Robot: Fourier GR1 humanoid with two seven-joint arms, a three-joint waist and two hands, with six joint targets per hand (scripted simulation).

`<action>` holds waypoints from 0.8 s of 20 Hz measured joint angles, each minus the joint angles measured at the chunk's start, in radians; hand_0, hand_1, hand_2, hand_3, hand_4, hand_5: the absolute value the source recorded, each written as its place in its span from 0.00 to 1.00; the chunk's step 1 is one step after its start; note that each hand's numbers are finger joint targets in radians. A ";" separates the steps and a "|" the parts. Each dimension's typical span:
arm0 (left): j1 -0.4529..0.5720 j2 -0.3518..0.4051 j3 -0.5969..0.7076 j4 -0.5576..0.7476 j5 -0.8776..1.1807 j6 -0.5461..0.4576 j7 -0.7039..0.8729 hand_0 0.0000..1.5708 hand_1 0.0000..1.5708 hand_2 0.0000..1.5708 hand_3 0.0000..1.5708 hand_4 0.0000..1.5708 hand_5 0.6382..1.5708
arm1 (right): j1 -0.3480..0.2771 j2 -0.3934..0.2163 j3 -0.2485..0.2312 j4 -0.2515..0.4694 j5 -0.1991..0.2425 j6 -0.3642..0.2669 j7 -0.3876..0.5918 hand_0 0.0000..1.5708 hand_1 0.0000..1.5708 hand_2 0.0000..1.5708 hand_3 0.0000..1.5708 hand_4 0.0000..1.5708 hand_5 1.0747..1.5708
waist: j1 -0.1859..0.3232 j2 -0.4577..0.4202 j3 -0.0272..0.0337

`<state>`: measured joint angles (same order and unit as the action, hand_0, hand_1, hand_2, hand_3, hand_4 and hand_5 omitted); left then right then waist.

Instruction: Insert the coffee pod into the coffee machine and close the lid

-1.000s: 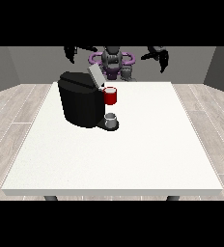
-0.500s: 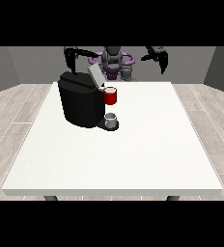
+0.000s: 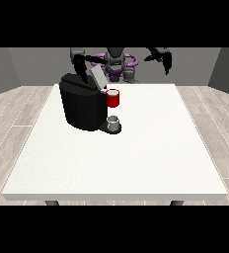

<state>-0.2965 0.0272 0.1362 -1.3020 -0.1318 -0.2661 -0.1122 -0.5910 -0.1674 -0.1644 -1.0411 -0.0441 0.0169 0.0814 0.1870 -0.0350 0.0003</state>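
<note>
Where visible, coffee machine lid tilted up

White table; black coffee machine on far-left part.

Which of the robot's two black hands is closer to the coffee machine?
The hand at the view's left, just above the black coffee machine. The hand at the view's right hangs far off.

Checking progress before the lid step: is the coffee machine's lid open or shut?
Open: the grey lid stands tilted up above the black coffee machine.
</note>
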 measured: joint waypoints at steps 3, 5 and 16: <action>0.016 0.015 0.004 -0.048 0.022 -0.008 0.015 0.00 0.00 0.00 0.00 0.24 1.00 | -0.024 -0.009 0.005 0.017 0.001 0.017 -0.012 0.00 0.00 0.00 0.00 0.05 1.00 | -0.005 0.022 -0.0002; 0.021 0.034 0.015 -0.062 0.034 -0.011 0.015 0.00 0.00 0.00 0.00 0.21 1.00 | -0.052 -0.010 0.010 0.024 0.002 0.020 -0.013 0.00 0.00 0.00 0.00 0.05 1.00 | -0.011 0.038 -0.0003; 0.048 0.055 0.000 -0.104 0.016 0.026 0.015 0.00 0.00 0.00 0.00 0.22 1.00 | -0.171 -0.022 0.043 0.052 0.050 0.003 0.013 0.00 0.00 0.00 0.00 0.03 1.00 | -0.014 0.096 0.0024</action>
<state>-0.2484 0.0827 0.1366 -1.4058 -0.1159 -0.2406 -0.0968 -0.7620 -0.1895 -0.1214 -0.9895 0.0055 0.0200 0.0947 0.1735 0.0606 0.0027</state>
